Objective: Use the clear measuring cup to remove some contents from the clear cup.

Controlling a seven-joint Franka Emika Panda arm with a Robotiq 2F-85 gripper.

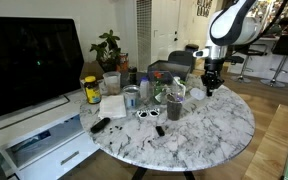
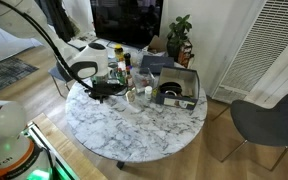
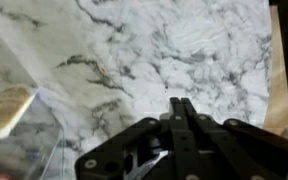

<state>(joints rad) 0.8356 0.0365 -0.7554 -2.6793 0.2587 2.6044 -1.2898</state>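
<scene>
The tall clear cup (image 1: 175, 103), dark in its lower part, stands near the middle of the round marble table (image 1: 219, 135). My gripper (image 1: 212, 88) hangs over the table's far right side, to the right of the cup and apart from it. It also shows in an exterior view (image 2: 102, 89). In the wrist view its fingers (image 3: 183, 106) are pressed together over bare marble, and I see nothing between them. A clear vessel with a tan patch (image 3: 14, 130), perhaps the clear measuring cup, lies at the lower left of the wrist view. A small object (image 1: 196, 95) sits beside the gripper.
A yellow-lidded jar (image 1: 91, 91), a wide pale clear container (image 1: 111, 82), a silver can (image 1: 131, 98), a white cloth (image 1: 112, 106), sunglasses (image 1: 147, 114) and a remote (image 1: 100, 125) crowd the table's left. A black box (image 2: 177, 88) sits at the back. A monitor (image 1: 29, 60) stands at the left.
</scene>
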